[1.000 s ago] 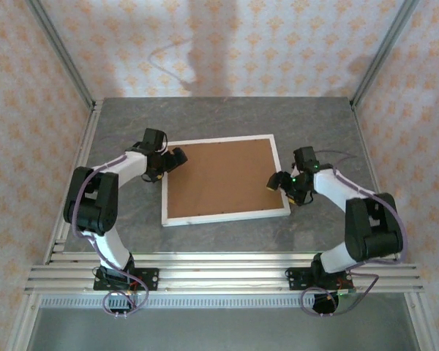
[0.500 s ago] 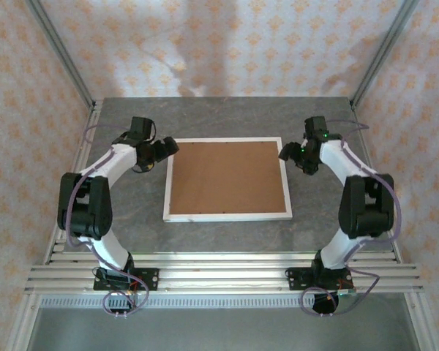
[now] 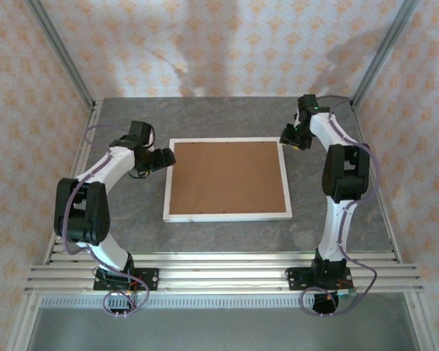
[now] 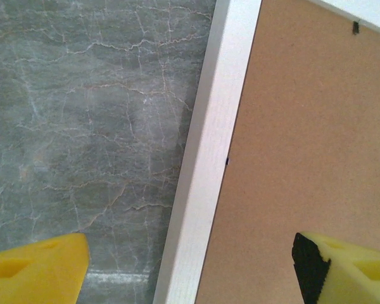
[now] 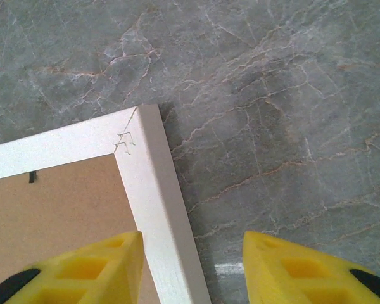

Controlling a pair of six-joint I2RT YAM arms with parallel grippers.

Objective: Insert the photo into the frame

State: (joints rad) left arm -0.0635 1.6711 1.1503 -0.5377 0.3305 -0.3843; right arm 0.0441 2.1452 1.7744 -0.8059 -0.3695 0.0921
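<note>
Grey, marble-veined stone covers the desk (image 3: 227, 241), and the large rectangular picture frame with its thin white border (image 3: 227, 216) lies flat at the middle of it, between the two arms. It is face down, which puts the plain brown backing board (image 3: 227, 175) uppermost and within reach from above. Whether the teal-blue glossy photo sits beneath that board cannot be told.

The left tool (image 4: 190, 253) hangs over the frame's left rail near the far corner, its yellow fingers spread wide. One is above bare stone and the other above the board, so the rail runs between them untouched. The right tool (image 5: 193, 247) straddles the right rail just short of the far right corner. Its jaws stand narrower but are also apart and grip nothing. My reading is that this outer-edge stance suits nudging or steadying the frame, not lifting it.

From overhead comes the whole layout: the frame roughly square to the desk and both arms reaching to its far end. The wrist cameras add what that height loses:
- a small black retaining tab (image 4: 355, 27) at the board's edge
- two thin metal staples across the white corner joint
- the shadow under the rail
</note>
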